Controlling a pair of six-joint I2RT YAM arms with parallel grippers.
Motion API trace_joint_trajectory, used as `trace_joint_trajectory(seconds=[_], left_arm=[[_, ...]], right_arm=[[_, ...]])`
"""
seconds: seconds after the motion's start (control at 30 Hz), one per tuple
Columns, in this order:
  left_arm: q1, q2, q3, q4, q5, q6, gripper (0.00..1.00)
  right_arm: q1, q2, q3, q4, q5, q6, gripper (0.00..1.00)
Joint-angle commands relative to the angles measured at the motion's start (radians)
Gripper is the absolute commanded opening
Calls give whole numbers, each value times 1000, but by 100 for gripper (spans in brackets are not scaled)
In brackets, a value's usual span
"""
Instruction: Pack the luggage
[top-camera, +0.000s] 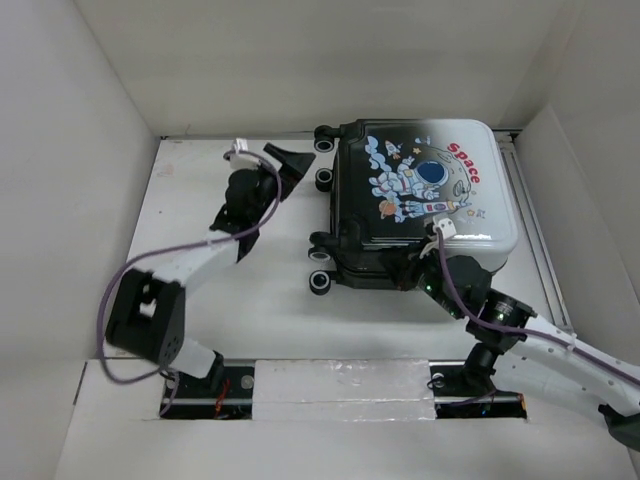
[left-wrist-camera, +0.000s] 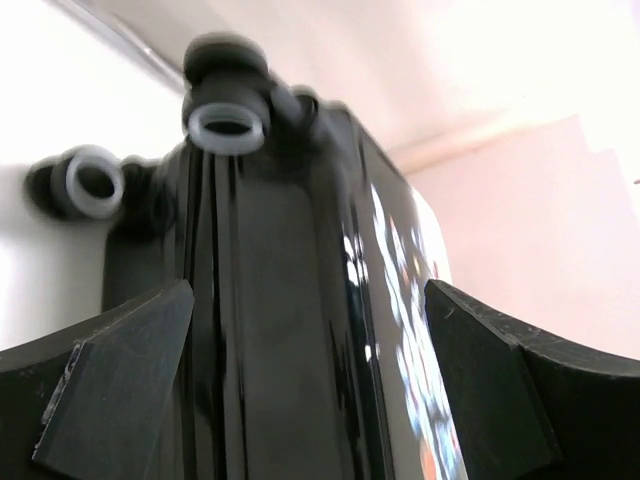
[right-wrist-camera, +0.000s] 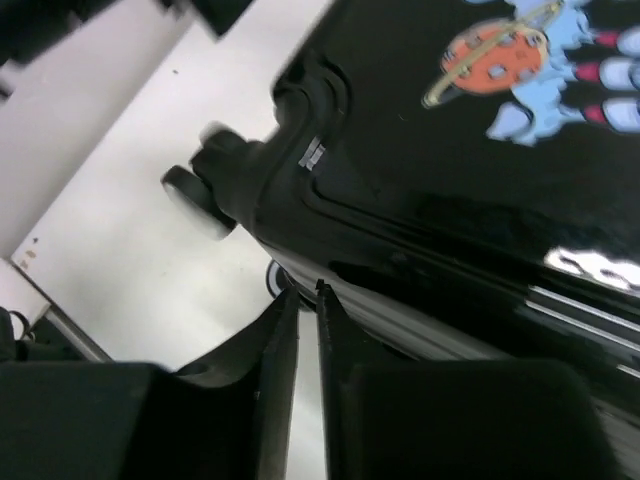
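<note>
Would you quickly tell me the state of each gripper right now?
Left gripper: open, empty, facing the luggage.
Right gripper: closed beside the luggage, nothing visibly held.

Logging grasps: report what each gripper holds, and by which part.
Nothing is held. Left gripper open, facing the luggage wheels; right gripper shut, empty, by its near edge.

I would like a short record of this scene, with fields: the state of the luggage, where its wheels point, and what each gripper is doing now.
luggage: closed, lying flat on the table, printed side up
wheels: on the end that faces the left arm
left gripper: open, at the wheel end, holding nothing
right gripper: shut, at the near edge of the luggage, holding nothing; contact with the shell cannot be told
loose items to pack: none in view
</note>
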Motion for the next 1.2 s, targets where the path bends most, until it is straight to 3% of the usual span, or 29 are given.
trace_joint_trajectory(seconds=[0.0, 0.03, 0.17, 0.37, 0.7, 0.97, 1.13, 1.17], left_arm=[[66, 203, 162, 108, 165, -39, 99], [81, 255, 190, 144, 236, -106, 99], [112, 453, 260, 371, 268, -264, 99], [112, 639, 461, 446, 259, -334, 99], [103, 884, 765, 419, 268, -432, 99], [74, 983, 918, 368, 269, -472, 90], [74, 1029, 1000, 379, 260, -506, 75], [74, 1042, 1000, 391, 260, -518, 65]], right_arm=[[-13, -16, 24, -98, -13, 8, 24], [-13, -16, 15, -98, -25, 8, 27], [-13, -26, 4, -98, -48, 17, 29], [-13, -26, -45, -69, -122, 27, 31], [-13, -15, -54, -57, -111, 27, 32], [-13, -59, -45, -115, -65, 39, 34], [-13, -114, -66, -149, -8, 68, 38], [-13, -128, -66, -163, 12, 94, 40]])
